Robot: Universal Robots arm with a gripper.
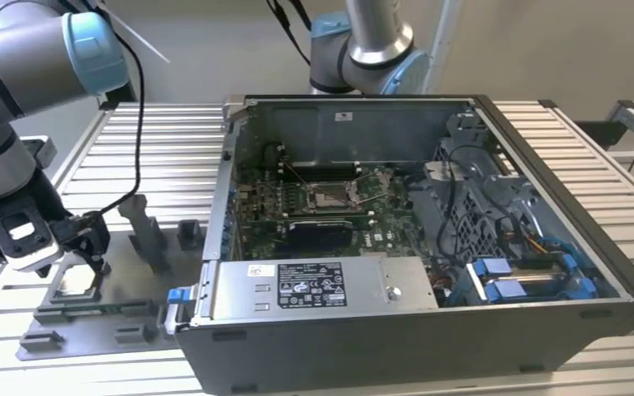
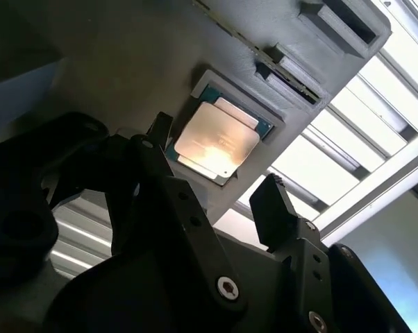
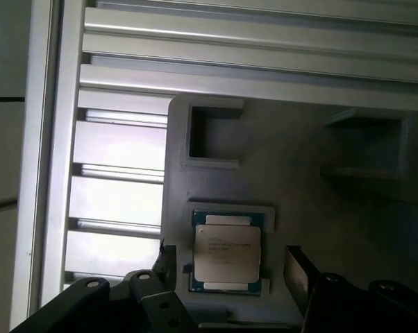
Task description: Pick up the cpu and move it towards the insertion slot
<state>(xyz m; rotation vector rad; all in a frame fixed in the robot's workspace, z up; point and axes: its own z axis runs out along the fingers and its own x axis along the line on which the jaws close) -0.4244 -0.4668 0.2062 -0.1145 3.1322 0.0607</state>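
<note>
Hovering at the exterior view's left, the gripper (image 1: 67,264) hangs from the grey arm (image 1: 9,99) just above the cpu (image 1: 75,283). The cpu lies flat in a shallow square nest on the grey fixture plate (image 1: 130,326), which sits on the slatted table (image 1: 163,132). In the first wrist view the two dark fingers (image 3: 166,262) stand spread, one on each side of the chip, and neither touches it (the jaws are released and hold nothing). There the cpu (image 3: 228,253) shows a silvery top with a thin dark rim, and the gripper (image 3: 230,267) is centred over the chip. In the second wrist view the cpu (image 2: 216,142) catches a warm glare between the same parted fingers (image 2: 275,201). Further along in the exterior view, a grey upright block (image 1: 146,231) rises from the plate. Beyond it is the open computer case (image 1: 581,272), well apart from the chip. On the green board inside lies the insertion slot (image 1: 328,195), with a silver frame and a dark centre. A black recess (image 1: 317,231) lies just in front of it, and a silver power box (image 1: 317,285) runs along the near wall. Blue-tabbed drive cages (image 1: 527,276) fill the case's right end.
</note>
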